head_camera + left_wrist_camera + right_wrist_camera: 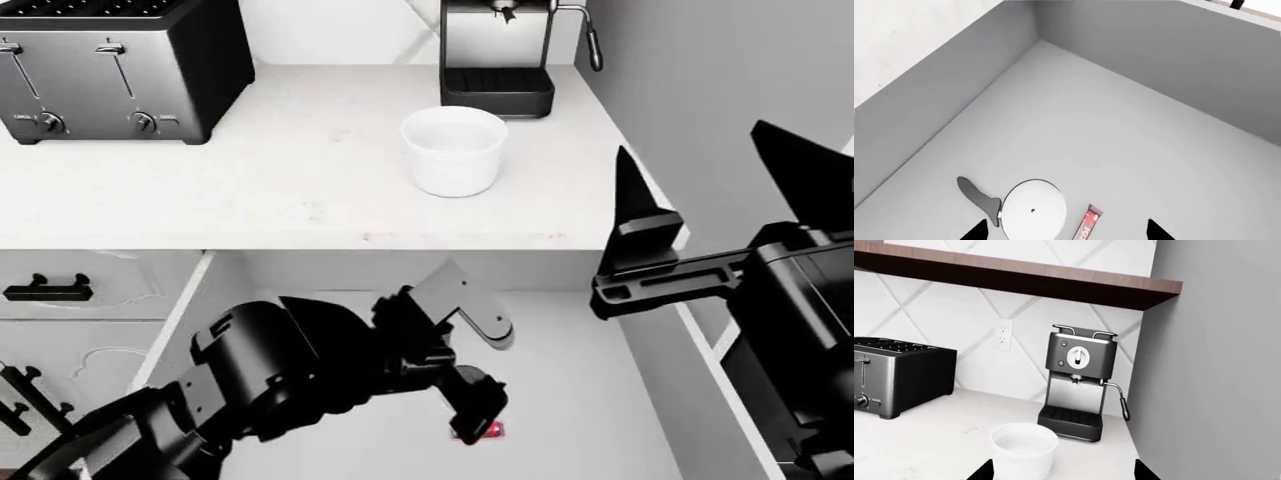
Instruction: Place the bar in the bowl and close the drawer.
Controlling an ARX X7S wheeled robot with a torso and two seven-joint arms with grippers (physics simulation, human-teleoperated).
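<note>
bar (1088,224) beside pizza cutter (1033,208) | drawer (1134,125) open | bowl (455,150) on counter (267,170)

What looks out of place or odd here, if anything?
Nothing looks spilled or broken. One oddity: a red snack bar lies loose in the open drawer beside a pizza cutter. The white bowl on the counter stands upright and empty.

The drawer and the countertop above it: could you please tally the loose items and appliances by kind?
Snack bar: 1, in the drawer
Pizza cutter: 1, in the drawer
Bowl: 1, on the countertop
Toaster: 1
Espresso machine: 1
Total: 5
</note>
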